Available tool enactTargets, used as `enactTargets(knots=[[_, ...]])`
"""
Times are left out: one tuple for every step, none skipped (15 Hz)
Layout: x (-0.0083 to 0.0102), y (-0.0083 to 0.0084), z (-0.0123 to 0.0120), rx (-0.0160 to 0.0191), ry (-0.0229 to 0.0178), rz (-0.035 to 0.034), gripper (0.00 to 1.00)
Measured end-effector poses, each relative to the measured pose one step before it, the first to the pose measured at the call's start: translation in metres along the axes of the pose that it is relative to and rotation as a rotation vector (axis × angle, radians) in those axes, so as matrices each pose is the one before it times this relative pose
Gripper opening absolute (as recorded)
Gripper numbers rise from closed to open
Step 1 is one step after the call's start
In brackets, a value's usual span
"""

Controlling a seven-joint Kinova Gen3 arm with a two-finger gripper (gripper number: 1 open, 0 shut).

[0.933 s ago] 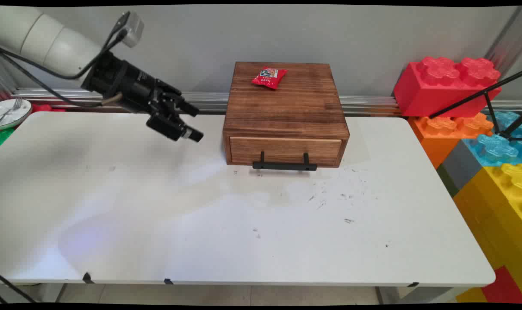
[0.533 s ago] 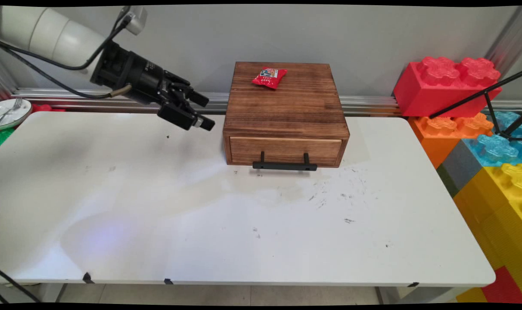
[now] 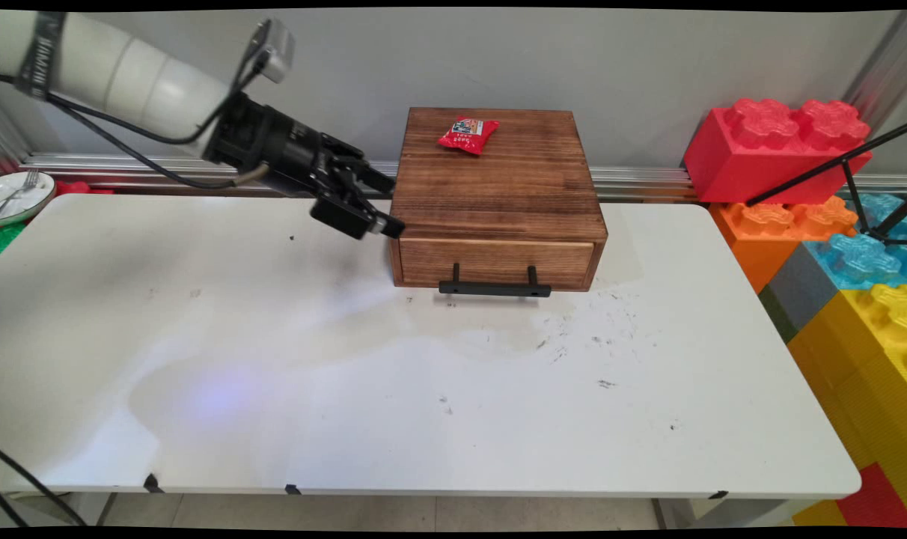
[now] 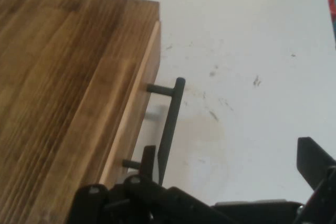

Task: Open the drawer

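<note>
Since the earlier pictures the arm [image 3: 124, 71] has been swinging rightward across the back of the table [image 3: 274, 359], and its gripper [image 3: 382, 202], which was hanging well to the left of the wooden box [image 3: 498, 195], is now reaching the box's front left corner. Nothing else has shifted: the red snack packet [image 3: 468, 135] is lying where it lay, at the back of the box's top, and the drawer [image 3: 496, 262] is sitting shut as before.

At the far left edge a plate [image 3: 19, 196] with a fork [image 3: 21, 186] is resting beyond the table. The gripper is pointing down and to the right, its fingers spread wide apart and holding nothing. In the main view the lower fingertip [image 3: 390, 224] is appearing just against the box's corner; whether it is touching cannot be told. In the hand view one finger [image 4: 148, 163] is rising just beside the black drawer handle [image 4: 170, 124], the other [image 4: 315, 163] standing well off over bare table.

To the right, big toy bricks [image 3: 775, 146] are standing stacked beside the table.
</note>
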Motion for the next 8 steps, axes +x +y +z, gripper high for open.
enactTargets(knots=[[0.00101,0.00102,0.00803,-0.00787,0.00128,0.01003,1.0],[0.00099,0.00088,0.00769,-0.00696,0.00108,0.00924,1.0],[0.00032,0.00058,0.00674,-0.00456,-0.00138,0.00815,1.0],[0.00005,0.00041,0.00804,-0.0044,-0.00329,0.00847,1.0],[-0.00049,0.00029,0.00817,-0.00198,-0.00443,0.00732,1.0],[-0.00013,0.00025,0.00748,-0.00176,-0.00577,0.00649,1.0],[0.00017,-0.00005,0.00858,-0.00108,-0.00572,0.00675,1.0],[0.00029,-0.00003,0.0082,-0.00058,-0.00681,0.0052,1.0]])
